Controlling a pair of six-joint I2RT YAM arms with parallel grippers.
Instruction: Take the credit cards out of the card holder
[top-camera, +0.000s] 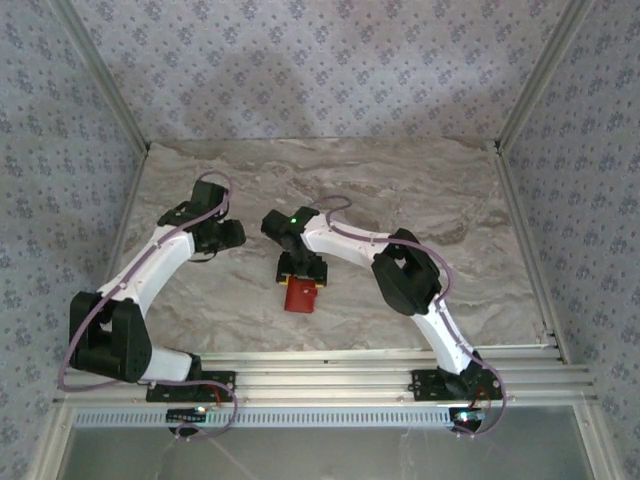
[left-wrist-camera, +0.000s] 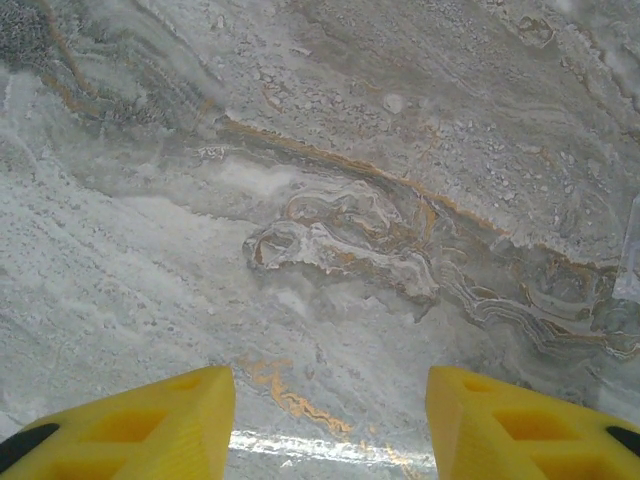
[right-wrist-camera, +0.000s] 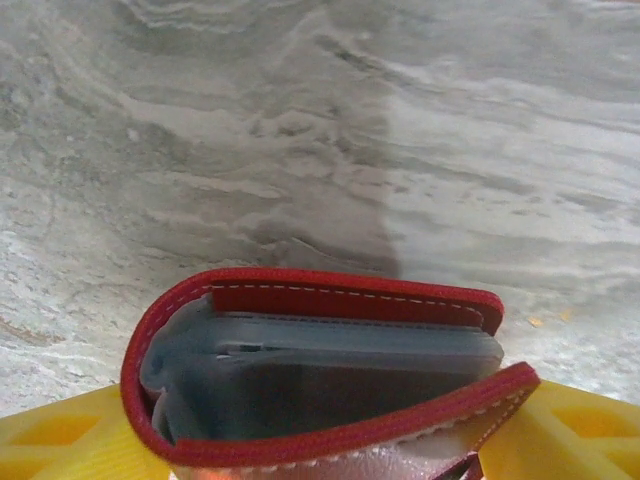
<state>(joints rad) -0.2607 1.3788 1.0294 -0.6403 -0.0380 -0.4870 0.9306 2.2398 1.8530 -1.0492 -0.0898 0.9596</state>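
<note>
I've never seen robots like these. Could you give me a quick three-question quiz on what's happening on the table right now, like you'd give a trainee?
1. True or false: the left end effector is gripping something.
2. What colour is the card holder? A) blue B) red C) green
3. Which arm's end effector has the card holder between its fingers?

Key:
1. False. Its fingers stand apart, with nothing between them but the marbled table below.
2. B.
3. The right end effector, with one yellow finger on each side of the card holder.
</note>
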